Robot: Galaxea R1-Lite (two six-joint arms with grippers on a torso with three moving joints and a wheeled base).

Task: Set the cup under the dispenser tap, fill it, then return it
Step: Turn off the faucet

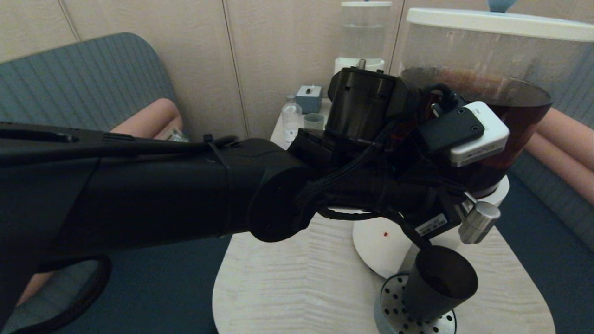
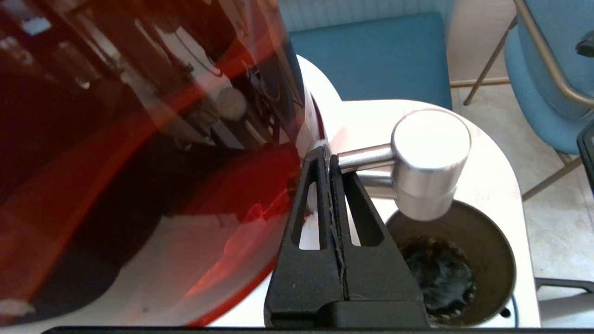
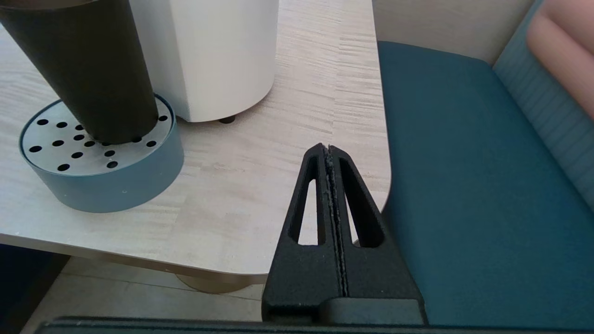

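Filling step: my left gripper [image 2: 328, 155], clenched empty, presses beside the brushed-steel dispenser tap [image 2: 424, 162] above the black plastic cup [image 2: 492, 250]; next I must release it.

The right claw [image 3: 328, 149] hangs with its fingers pressed together, empty, beside the table [image 3: 260, 185] edge and above a blue seat [image 3: 464, 185]. On the table, the black cup [image 3: 88, 69] stands upright on a round perforated drip tray [image 3: 102, 176], just beside the dispenser's white base [image 3: 209, 55].
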